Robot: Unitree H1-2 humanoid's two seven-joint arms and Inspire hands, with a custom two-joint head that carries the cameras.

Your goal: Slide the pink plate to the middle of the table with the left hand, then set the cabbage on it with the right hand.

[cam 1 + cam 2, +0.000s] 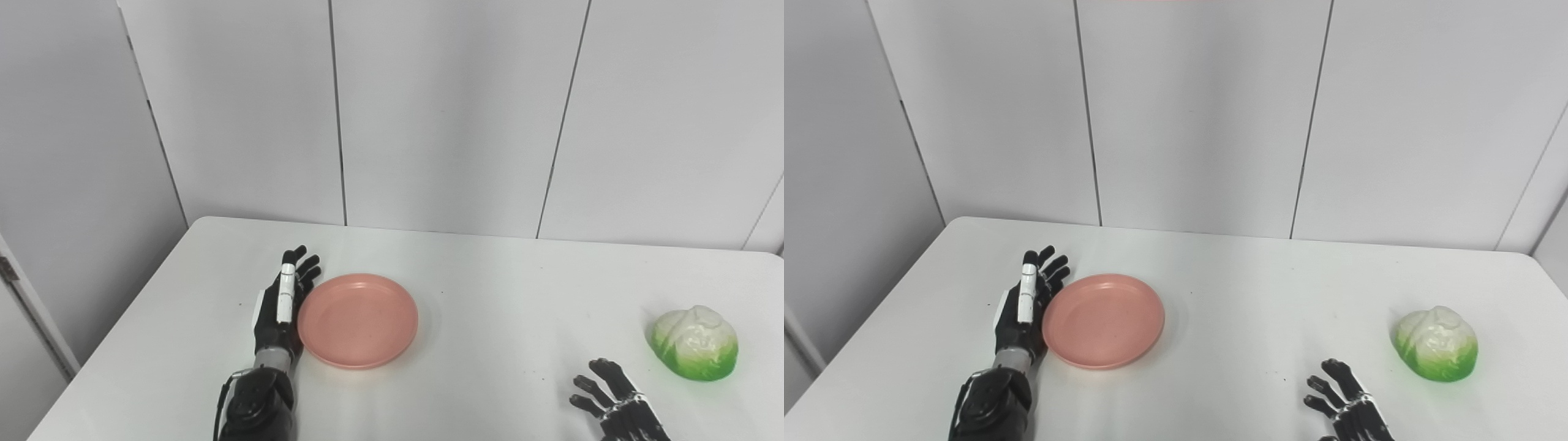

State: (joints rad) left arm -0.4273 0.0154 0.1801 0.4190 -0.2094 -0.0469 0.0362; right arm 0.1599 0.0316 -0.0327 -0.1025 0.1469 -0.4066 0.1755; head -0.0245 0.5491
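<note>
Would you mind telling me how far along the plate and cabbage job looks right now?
Nothing looks finished yet. In hand: the left hand stands edge-on against the left rim of the pink plate, fingers straight, placed to push; the plate sits left of the table's middle. Left to do: the cabbage lies untouched at the right, with the right hand open and apart from it.

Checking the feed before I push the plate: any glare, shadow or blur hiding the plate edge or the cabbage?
Left eye view: even, soft light; the pink plate rim is sharp, with a faint shadow on the table, and the left robot hand stands beside it. Right eye view: the cabbage is crisp with mild sheen; the right robot hand is cut by the frame edge.
</note>
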